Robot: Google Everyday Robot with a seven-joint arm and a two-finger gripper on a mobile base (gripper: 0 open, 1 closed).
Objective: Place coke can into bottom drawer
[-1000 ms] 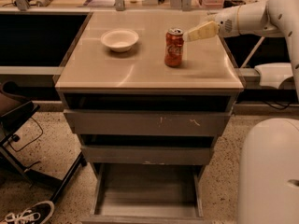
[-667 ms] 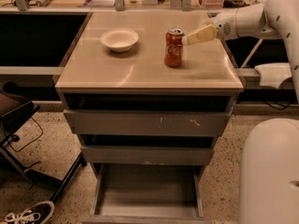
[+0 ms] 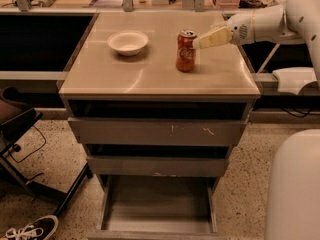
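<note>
Camera view, claw (image 3: 201,41) beside coke can (image 3: 186,53), on countertop (image 3: 145,76)

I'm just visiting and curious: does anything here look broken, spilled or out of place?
Only small things: white scratches mark the top drawer front, and the bottom drawer sits pulled out. The coke can stands upright, unspilled, with the gripper close beside its top.

**Speckled floor, warm dim light**

A speckled beige stone floor (image 3: 250,184) lies under the tan-topped grey table (image 3: 150,79). At the left stands what may be a black metal chair frame (image 3: 30,149), with a black-and-white sneaker (image 3: 30,229) near it. The hand (image 3: 197,43) hovers over the table's right side.
</note>
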